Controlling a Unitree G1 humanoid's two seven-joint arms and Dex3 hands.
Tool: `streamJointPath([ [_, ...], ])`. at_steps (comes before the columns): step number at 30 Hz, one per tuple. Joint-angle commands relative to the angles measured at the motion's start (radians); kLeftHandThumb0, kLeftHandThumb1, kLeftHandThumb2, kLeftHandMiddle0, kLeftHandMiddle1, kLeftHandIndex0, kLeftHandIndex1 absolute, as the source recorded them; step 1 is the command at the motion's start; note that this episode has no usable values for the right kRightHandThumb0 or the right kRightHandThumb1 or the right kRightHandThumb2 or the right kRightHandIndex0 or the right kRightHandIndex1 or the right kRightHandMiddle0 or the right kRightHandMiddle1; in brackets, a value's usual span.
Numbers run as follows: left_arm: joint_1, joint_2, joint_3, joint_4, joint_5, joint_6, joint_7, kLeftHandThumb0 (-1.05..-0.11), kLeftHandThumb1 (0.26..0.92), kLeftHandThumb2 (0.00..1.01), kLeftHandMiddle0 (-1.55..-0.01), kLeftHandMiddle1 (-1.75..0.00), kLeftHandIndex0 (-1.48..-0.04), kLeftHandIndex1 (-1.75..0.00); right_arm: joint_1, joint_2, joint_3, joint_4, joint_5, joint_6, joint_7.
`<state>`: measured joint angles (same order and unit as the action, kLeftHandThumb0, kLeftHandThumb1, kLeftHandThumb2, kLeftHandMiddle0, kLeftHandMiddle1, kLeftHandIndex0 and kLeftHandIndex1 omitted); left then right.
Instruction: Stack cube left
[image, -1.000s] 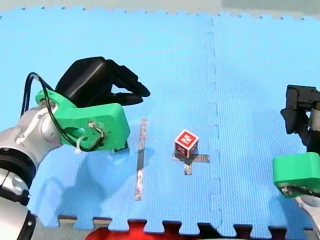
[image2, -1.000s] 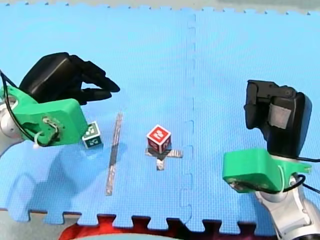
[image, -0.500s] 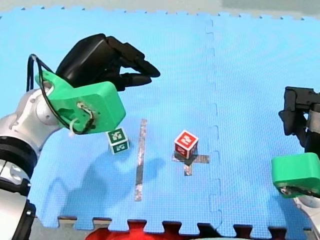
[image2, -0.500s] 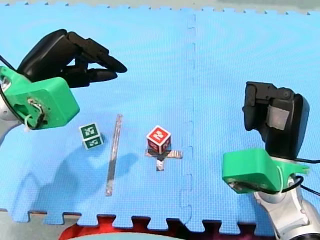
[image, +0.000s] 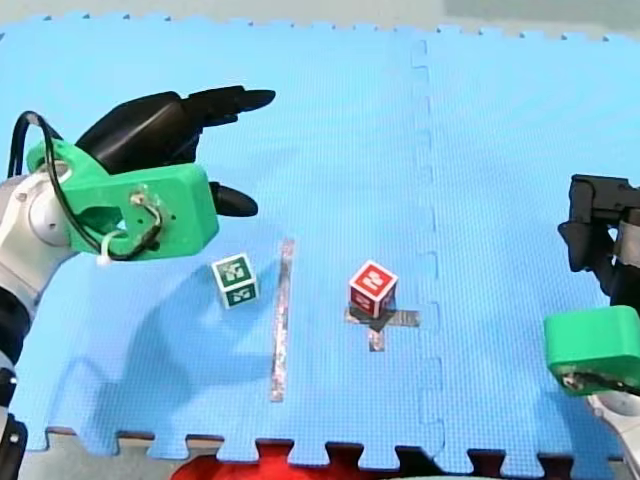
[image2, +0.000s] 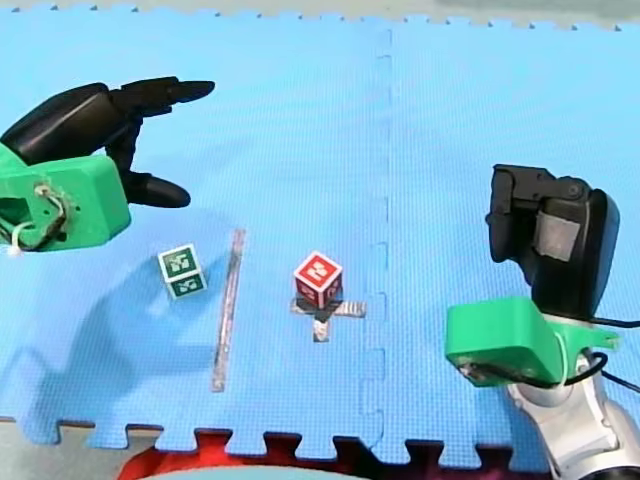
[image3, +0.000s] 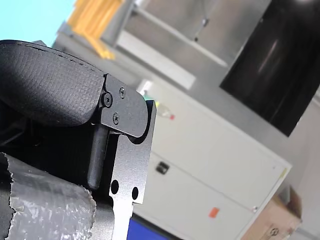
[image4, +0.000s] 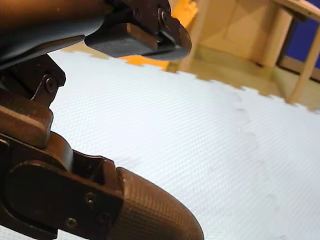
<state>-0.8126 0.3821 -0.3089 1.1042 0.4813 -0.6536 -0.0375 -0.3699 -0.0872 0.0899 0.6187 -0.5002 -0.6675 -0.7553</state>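
Left robot hand (image: 165, 125), a black three-finger unit carried behind a green plastic wrist mount (image: 150, 210), is positioned over the left part of the blue interlocking foam mat (image: 330, 120). It is released: nothing is grasped and nothing is touched by it. A black cable (image: 40, 135) is looped beside the wrist mount.

Task items are located as follows:

- The green cube with a white pattern (image: 236, 281) is set on the mat, nearer the robot than the left hand and clear of it. It is turned slightly askew to the mat edges.
- The red cube with a white marking (image: 372, 288) is set on a small cross of grey tape (image: 385, 320), near the middle of the mat.
- A long strip of grey tape (image: 281, 320) is laid on the mat between the two cubes. The green cube is just beside it on the left; the red cube is further off on the right.

The two cubes are well apart and neither is stacked (both are seated directly on the mat surface).

The right robot hand (image2: 545, 235) is positioned at the right side of the mat, above a second green wrist mount (image2: 505, 345), well apart from both cubes. No object is seen in it; whether it is released or clenched cannot be told
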Motion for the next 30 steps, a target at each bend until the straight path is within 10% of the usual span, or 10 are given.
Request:
streamJointPath([
  [1,0.009,0.015,-0.010,0.011,0.018,-0.005,0.029,-1.048,0.873,0.02,-0.80,-1.75,-0.31,-0.03,0.002,-0.006,-0.004,-0.004,0.002,-0.004,-0.001],
  [16,0.074,0.054,-0.046,-0.087,0.068,0.065,0.039,-1.048,0.810,0.00,-0.77,-1.75,-0.36,-0.02,-0.008,-0.010,-0.005,0.009,-0.002,-0.010,-0.010],
  [21,0.104,0.036,-0.051,-0.118,0.086,0.128,0.081,-1.048,0.811,0.00,-0.77,-1.75,-0.58,-0.11,-0.007,-0.011,-0.006,0.001,-0.001,-0.009,-0.009],
  [30,0.126,0.000,-0.065,-0.144,0.104,0.230,0.106,-1.048,0.829,0.01,-0.71,-1.75,-0.56,-0.05,-0.004,-0.014,-0.009,-0.009,-0.005,-0.009,-0.011],
])
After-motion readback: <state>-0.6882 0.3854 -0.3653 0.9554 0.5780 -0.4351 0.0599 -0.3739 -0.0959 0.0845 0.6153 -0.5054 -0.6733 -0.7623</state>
